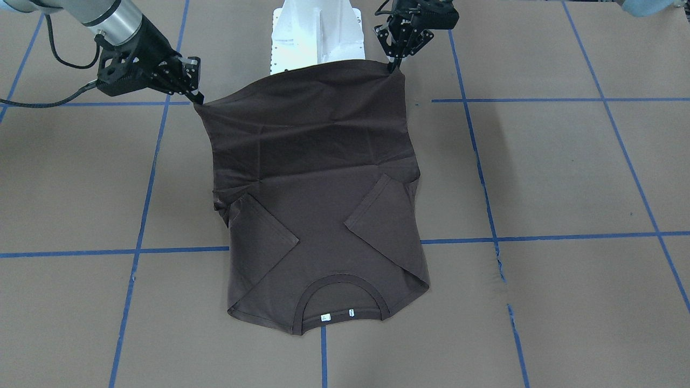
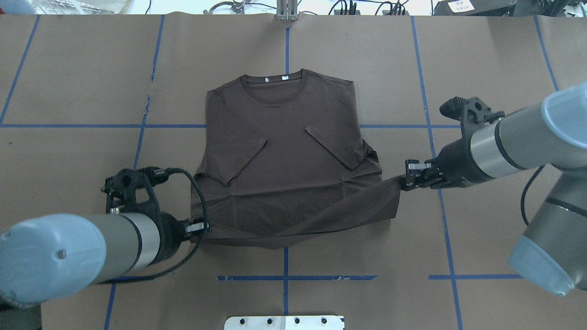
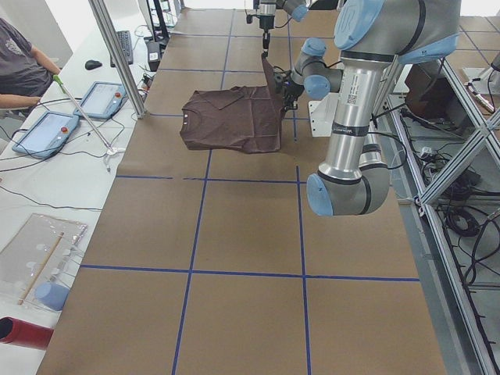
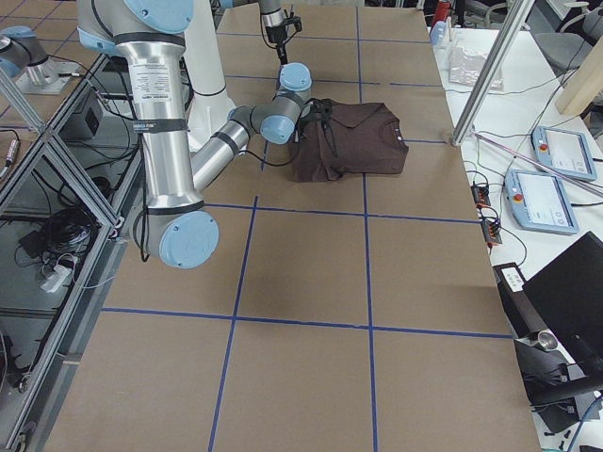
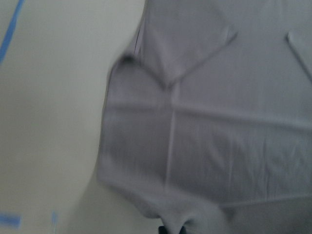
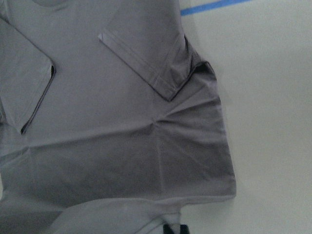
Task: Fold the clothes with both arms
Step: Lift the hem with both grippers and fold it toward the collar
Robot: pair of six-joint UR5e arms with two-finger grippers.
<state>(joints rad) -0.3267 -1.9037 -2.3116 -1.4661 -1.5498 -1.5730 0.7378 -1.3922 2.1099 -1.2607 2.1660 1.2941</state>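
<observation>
The dark brown T-shirt point(image 1: 323, 215) lies on the brown paper table point(image 1: 566, 172), collar and white neck tags away from the robot, both sleeves folded inward. My left gripper point(image 1: 392, 66) is shut on one bottom hem corner; in the overhead view it point(image 2: 202, 229) is at the shirt's near left corner. My right gripper point(image 1: 198, 99) is shut on the other hem corner, at the near right in the overhead view point(image 2: 403, 181). The hem is lifted off the table and stretched between them. The shirt point(image 5: 219, 122) fills most of the left wrist view, and it point(image 6: 122, 136) fills most of the right wrist view too.
The white pedestal base point(image 1: 318, 37) stands just behind the lifted hem. Blue tape lines point(image 2: 284, 277) cross the table. In the exterior left view an operator point(image 3: 23, 66) sits beside tablets point(image 3: 47, 129) on a side bench.
</observation>
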